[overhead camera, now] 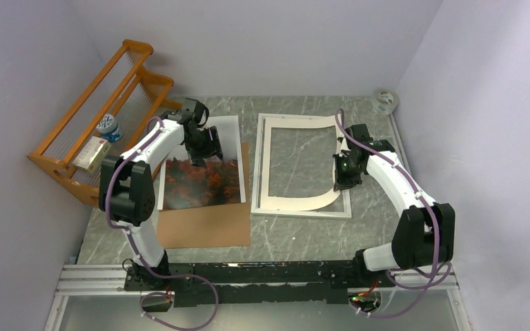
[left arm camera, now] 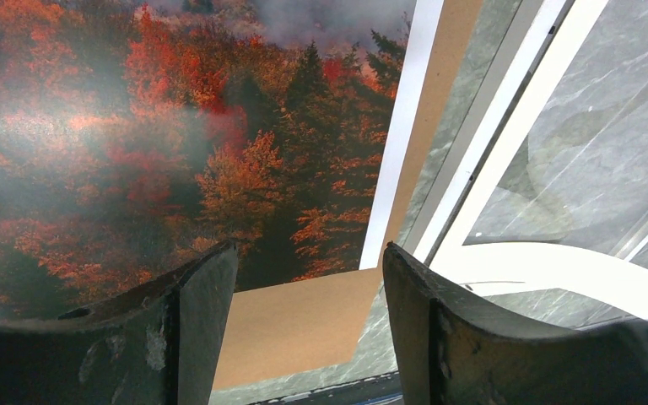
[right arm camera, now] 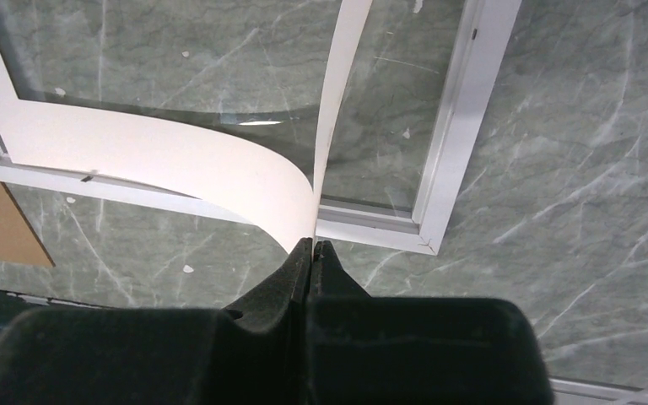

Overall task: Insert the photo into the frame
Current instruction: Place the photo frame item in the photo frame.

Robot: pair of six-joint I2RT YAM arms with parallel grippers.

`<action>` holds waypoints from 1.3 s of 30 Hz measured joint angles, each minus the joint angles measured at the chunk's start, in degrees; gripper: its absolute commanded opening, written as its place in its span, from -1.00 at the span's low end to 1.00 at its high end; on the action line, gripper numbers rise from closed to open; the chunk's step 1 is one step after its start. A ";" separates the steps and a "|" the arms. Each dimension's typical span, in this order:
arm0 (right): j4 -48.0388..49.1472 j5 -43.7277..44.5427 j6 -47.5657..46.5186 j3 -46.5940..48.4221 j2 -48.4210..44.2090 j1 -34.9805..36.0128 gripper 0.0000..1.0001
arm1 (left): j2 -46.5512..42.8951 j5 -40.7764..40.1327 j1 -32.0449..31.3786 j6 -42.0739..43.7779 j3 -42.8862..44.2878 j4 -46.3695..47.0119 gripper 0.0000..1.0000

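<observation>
The photo (overhead camera: 203, 181) lies flat and face up on a brown backing board (overhead camera: 207, 229) in the left half of the bench (overhead camera: 297, 238), its grey sky toward the far edge and its red-orange trees toward the near edge. The board sticks out past the photo on the near side and along its right side.

The left gripper (left arm camera: 308, 253) hangs over the photo with its fingers apart and nothing between them. In the left wrist view the trees fill the space under it.

The frame (right arm camera: 464, 126) lies flat just to the right of the board, in the middle of the bench toward the far edge. The bench surface shows through its pane.

The right gripper (right arm camera: 312, 246) is clamped on a corner of a white mat (right arm camera: 177, 156) at the frame's near right corner. That corner of the mat is lifted, so the sheet curves up, while its left side lies in the frame.

An orange wooden rack (overhead camera: 90, 131) stands along the left edge, and a tape roll (overhead camera: 385, 101) sits in the far right corner.
</observation>
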 measured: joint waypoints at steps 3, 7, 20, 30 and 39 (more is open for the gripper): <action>-0.24 0.50 -0.50 0.04 0.00 0.00 -1.00 | 0.00 0.00 0.00 0.02 0.00 0.00 0.38; -0.52 0.61 -1.64 0.11 -0.15 0.04 -1.00 | 0.04 0.00 0.00 0.02 0.00 0.02 0.38; -0.46 -0.87 -3.58 0.11 -0.26 0.66 -0.98 | 1.09 0.04 0.00 -0.02 0.00 0.50 0.38; 1.14 -1.22 0.39 0.09 -0.26 1.38 0.28 | 1.70 0.09 0.00 -0.04 0.00 0.90 0.38; 7.76 -3.37 8.13 -1.09 0.13 -0.17 0.59 | 1.92 0.13 0.00 -0.02 -0.02 1.11 0.38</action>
